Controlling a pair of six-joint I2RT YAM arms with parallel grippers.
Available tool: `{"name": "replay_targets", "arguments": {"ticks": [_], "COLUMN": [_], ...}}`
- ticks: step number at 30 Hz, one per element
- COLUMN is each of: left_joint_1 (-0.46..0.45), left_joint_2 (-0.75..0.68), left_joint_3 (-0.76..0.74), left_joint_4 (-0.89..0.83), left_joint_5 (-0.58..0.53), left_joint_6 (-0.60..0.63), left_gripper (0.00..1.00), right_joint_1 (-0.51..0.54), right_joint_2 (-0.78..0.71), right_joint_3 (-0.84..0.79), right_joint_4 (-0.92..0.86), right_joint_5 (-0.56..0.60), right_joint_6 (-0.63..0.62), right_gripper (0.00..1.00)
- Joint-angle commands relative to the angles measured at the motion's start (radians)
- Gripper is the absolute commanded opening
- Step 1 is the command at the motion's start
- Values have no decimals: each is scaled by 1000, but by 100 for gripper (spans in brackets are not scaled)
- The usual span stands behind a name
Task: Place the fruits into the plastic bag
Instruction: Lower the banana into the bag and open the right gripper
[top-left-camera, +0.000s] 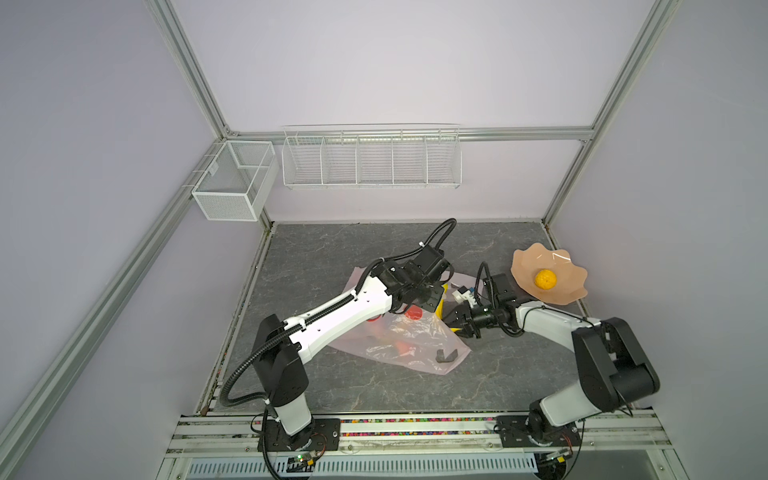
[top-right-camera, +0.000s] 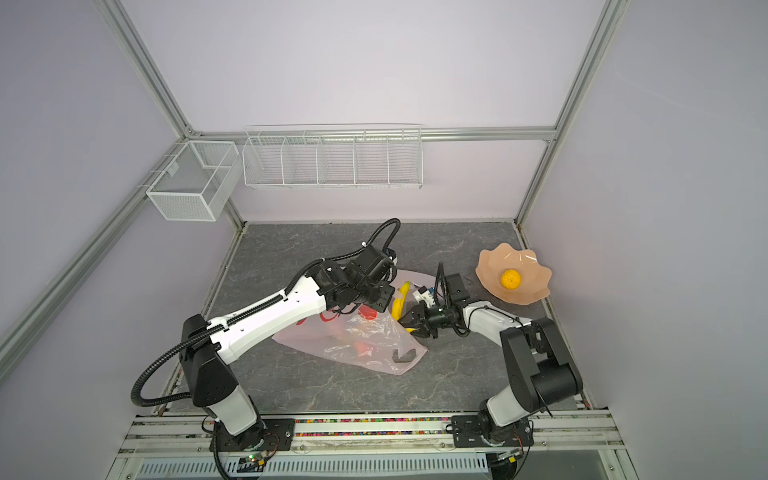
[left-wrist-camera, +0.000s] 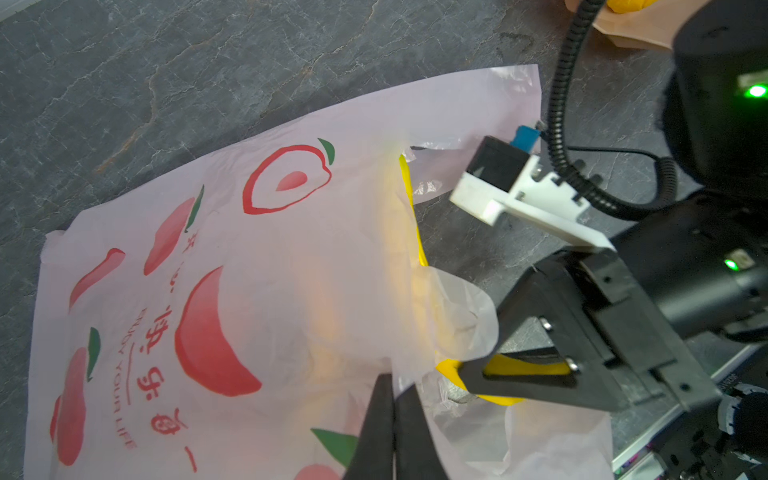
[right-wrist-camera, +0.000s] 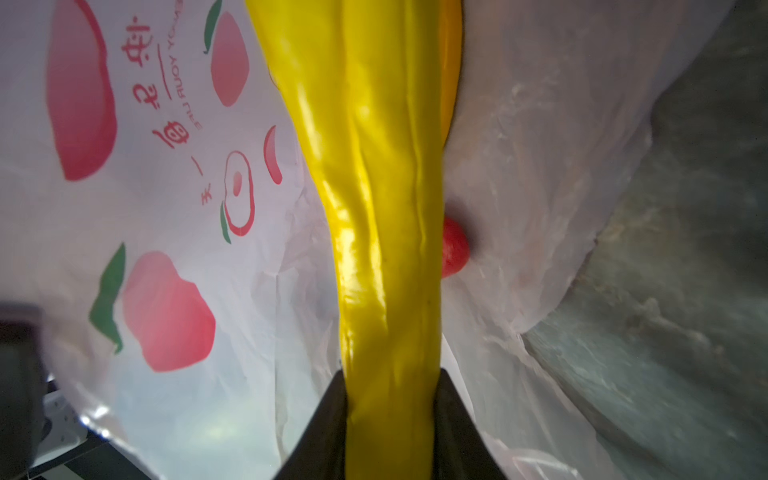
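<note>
**Right claw (right-wrist-camera: 392, 376) clenched on the banana (right-wrist-camera: 382, 187), feeding it lengthwise into the plastic bag (left-wrist-camera: 249, 270).**

Between the jaws is the banana's near end, gripped across its width. The skin is glossy and ridged. It looks light, slightly squashy and probably slick, so an end hold may let it swing, and mid-body would be steadier. Just past the tips its length runs into the bag mouth, with film on both sides. Deeper in, beside the banana, a red fruit (right-wrist-camera: 455, 247) lies inside. The film is thin, limp and clingy, best taken by rim or handle only. The left claw (left-wrist-camera: 395, 386), shut tight beside the right claw, appears to pinch the mouth's upper film and hold it up. Well behind the right claw the orange (top-left-camera: 545, 279) sits on the plate (top-left-camera: 528, 262), not yet bagged. It is round and apt to roll, so grip it across the middle.
</note>
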Motion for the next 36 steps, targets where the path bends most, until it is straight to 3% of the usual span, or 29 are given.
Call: {"name": "replay_targets", "arguments": {"ticks": [1,6,13,20,23,29,36], "left_joint_1": [-3,-3,-3,-3,-3,-2,3], "left_joint_2": [7,14,18,20,14,1,-4], "left_joint_3": [16,21,27,30,25,6,-11], "left_joint_4": [-3,3,5,0,-3,-4,1], "left_joint_5": [30,43,41,34,27,-1,-8], "left_joint_6": [19,22,26,32,34,24,17], "left_gripper": [0,0,0,0,0,0,0], "right_joint_1": [54,149,267,300,294,252,165], "right_joint_2": [70,166,285,374,350,234,128], "right_joint_3": [61,81,105,125,128,154,117], "right_joint_4": [116,348,528,749,648,242,43], "right_joint_5": [14,27,66,81,91,147,169], "right_joint_6": [72,238,383,565,515,278,160], "right_gripper": [10,10,13,38,52,75,82]}}
